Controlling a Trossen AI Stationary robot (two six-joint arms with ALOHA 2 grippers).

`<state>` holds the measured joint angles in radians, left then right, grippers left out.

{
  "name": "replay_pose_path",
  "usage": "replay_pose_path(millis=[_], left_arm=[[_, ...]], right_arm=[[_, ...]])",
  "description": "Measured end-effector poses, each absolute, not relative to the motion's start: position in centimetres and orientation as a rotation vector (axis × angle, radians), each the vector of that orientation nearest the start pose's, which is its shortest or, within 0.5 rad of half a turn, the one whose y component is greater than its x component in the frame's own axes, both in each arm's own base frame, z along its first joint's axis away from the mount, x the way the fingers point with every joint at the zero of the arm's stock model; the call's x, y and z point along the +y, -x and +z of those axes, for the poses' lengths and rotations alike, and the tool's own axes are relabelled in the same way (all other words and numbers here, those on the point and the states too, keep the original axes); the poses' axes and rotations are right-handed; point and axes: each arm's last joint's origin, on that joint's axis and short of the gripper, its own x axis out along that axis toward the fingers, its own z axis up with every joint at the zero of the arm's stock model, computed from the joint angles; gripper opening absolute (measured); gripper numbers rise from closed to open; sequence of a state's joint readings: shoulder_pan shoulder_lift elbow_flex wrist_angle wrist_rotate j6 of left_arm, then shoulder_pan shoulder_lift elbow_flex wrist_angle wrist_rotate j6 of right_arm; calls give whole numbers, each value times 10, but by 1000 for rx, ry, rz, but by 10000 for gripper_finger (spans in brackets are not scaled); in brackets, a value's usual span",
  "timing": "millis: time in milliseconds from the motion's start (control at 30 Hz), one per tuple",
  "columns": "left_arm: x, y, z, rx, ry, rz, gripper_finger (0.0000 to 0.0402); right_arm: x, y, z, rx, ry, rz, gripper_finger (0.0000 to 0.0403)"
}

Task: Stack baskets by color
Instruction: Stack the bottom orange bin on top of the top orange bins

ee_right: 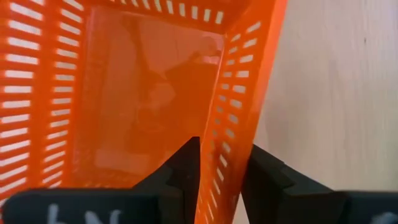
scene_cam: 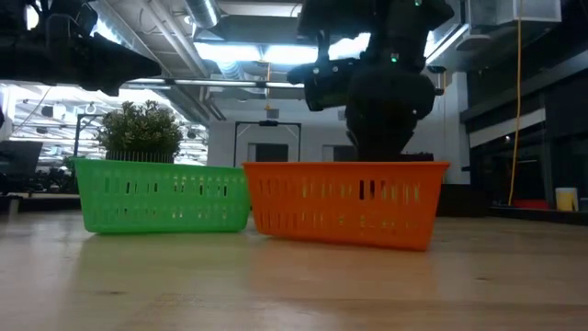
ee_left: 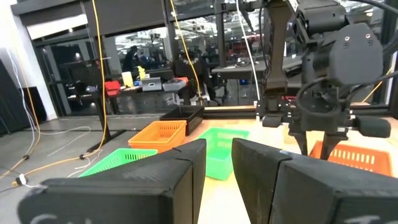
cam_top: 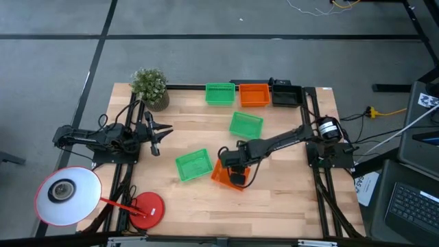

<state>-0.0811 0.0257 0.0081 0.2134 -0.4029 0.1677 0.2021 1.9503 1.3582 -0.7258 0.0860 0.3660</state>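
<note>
**Right gripper astride an orange basket wall at table centre**

The wooden table carries everything. On the high view, taking the table's middle as the dial's centre, the potted plant stands at 10 o'clock near the far left corner.

Along the far edge, around 12 to 1 o'clock, sit a green basket, an orange basket and a black basket in a row, side by side. A second green basket lies near the centre, and a third green basket at about 8 to 9 o'clock.

Just beside that one, at roughly 6 o'clock, is the loose orange basket. The right gripper reaches into it, its two fingers parted around one long mesh wall, one inside and one outside.

The left gripper waits at 9 o'clock, clear of the baskets, its fingers slightly parted and holding nothing.
</note>
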Motion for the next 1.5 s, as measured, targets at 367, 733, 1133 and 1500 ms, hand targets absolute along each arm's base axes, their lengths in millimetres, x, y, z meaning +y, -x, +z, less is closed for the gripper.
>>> replay_pose_path(millis=[367, 733, 1133, 1500], left_arm=[[4, -95, 184, -162, -119, 336, 73], [4, -95, 184, -163, -120, 336, 73], [4, -95, 184, -161, -120, 336, 73], [4, -95, 184, -159, -121, 341, 73]], right_arm=[[76, -372, 172, 1297, -119, -134, 98], [76, -359, 176, 1424, -85, -154, 8], [-1, -323, 294, 1544, 469, -618, 3], [-161, -288, 327, 1538, 280, -789, 2]])
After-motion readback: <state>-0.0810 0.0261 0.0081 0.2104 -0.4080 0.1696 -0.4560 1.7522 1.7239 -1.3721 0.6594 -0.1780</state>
